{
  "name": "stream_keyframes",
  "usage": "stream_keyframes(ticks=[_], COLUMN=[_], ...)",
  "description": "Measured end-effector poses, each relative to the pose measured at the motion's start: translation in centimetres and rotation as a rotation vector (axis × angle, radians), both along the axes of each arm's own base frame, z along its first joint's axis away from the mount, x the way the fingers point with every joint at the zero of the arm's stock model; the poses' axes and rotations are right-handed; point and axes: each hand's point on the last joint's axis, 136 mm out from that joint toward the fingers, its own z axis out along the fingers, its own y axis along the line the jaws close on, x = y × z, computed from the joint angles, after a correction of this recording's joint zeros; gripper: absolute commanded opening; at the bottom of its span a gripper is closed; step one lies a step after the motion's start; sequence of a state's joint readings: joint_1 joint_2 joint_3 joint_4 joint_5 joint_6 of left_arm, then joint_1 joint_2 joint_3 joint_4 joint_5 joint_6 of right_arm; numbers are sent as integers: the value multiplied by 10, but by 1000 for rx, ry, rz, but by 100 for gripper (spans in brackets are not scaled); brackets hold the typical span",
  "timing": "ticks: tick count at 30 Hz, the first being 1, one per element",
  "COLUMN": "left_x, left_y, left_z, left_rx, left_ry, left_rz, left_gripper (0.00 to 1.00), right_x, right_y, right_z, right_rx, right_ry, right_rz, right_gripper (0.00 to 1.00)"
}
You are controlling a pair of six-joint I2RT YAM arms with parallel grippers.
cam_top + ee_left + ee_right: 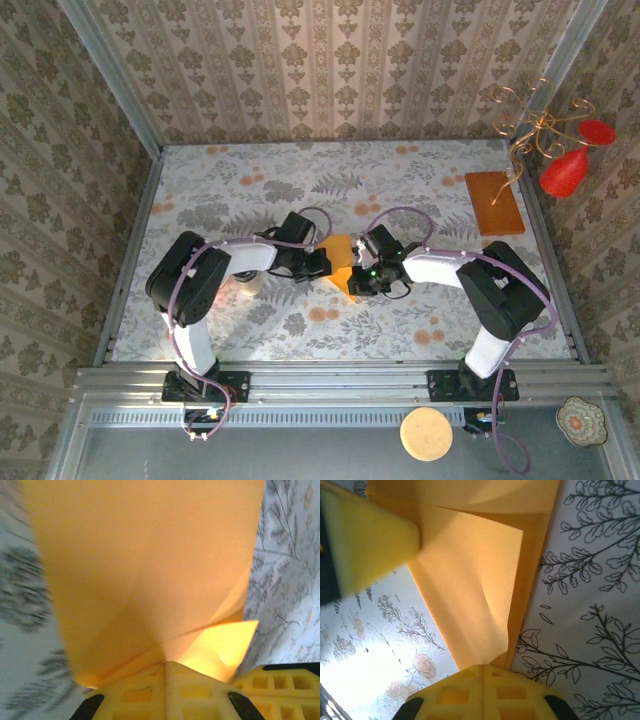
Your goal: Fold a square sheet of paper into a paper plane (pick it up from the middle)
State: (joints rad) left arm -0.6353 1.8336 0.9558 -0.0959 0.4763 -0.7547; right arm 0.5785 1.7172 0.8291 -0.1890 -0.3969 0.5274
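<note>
1. Top external view: pinched from one side over the middle of the floral-print table, a thin, bright orange-yellow square sheet of paper, already partly folded.
2. Pressed on one side by the left gripper, fingers fully closed on top of the paper; gripped on the opposite side by the right gripper, clamped tight on it.
3. Likely to tear or wrinkle if drawn taut by the arms moving apart: thin paper, one hard pinch.
4. Likely to slip or crease off-line if twisted, or let go; loose flap by the right fingers bowed, not flat.
5. Hidden from above: fold lines and most of the outline, covered by both wrists.
6. Blurred in the left wrist view: table pattern. Cut off in both wrist views: the paper's far edges.
7. Impossible to tell how many layers sit between the right gripper's pads, or whether any corner touches the table.
</note>
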Motion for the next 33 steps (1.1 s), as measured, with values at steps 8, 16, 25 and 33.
stream_keyframes(ticks=[8,16,25,33], left_x=[32,43,32,2], left_y=[32,38,22,23], left_z=[0,12,65,39], left_rx=[3,27,-33,-28], left_ry=[-27,-69,-149,-36], left_rz=[73,97,127,183], left_gripper=[8,11,31,43], right_x=[2,5,30,31], right_y=[1,2,12,11], right_z=[0,13,62,35], right_rx=[17,66,180,147], right_ry=[-8,-9,-141,-82], right_rz=[-2,-45,-113,-141], right_gripper=[0,11,26,27])
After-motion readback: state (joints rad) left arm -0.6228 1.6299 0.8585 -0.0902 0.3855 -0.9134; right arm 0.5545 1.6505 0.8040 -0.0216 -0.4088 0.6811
